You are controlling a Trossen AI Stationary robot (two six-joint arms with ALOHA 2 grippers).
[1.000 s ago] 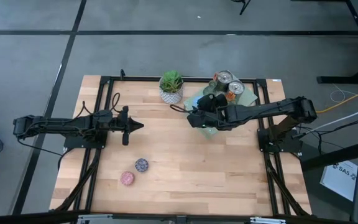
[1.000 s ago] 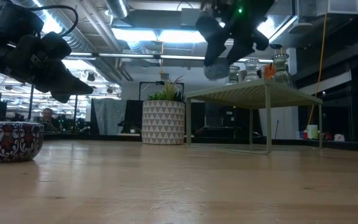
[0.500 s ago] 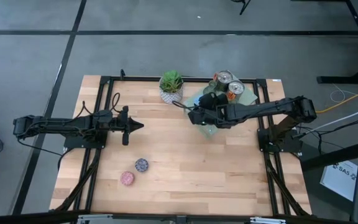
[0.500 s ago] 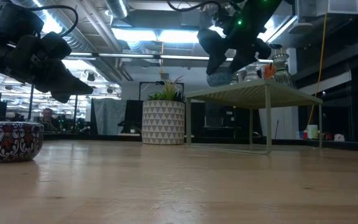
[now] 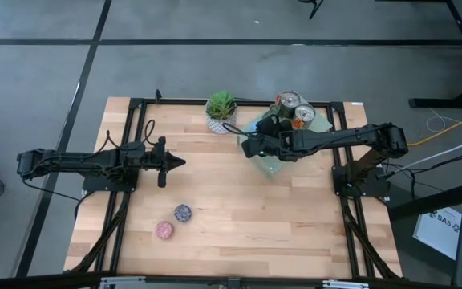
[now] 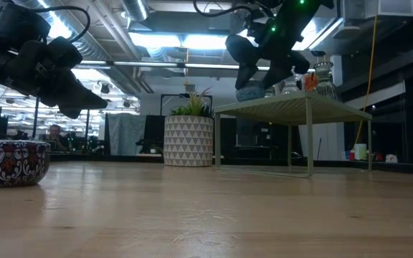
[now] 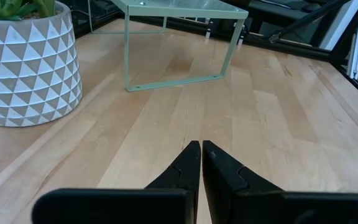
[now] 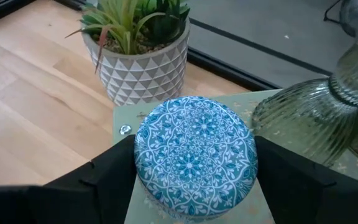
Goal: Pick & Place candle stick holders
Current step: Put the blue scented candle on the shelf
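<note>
Right gripper (image 8: 194,186) over the pale green slab (image 5: 273,164) near the plant (image 5: 220,111) – fingers spread either side of the blue holder (image 8: 194,155), pinching it. Left gripper (image 7: 201,149) jaws pressed together, hovering over the table (image 5: 239,217) – pink holder (image 5: 164,230) and purple mosaic holder (image 5: 183,213) sit on bare wood.

A blue patterned holder (image 8: 194,155) is sitting between dark gripper fingers over a corner of the pale green stand, beside a clear ribbed glass holder (image 8: 306,127); whether it is resting on the stand is not clear. Two shiny silver-copper holders (image 5: 297,107) are standing at the stand's back. A purple mosaic holder (image 5: 183,213) and a pink holder (image 5: 164,230) are lying side by side on the wooden table, well apart from the rest.
</note>
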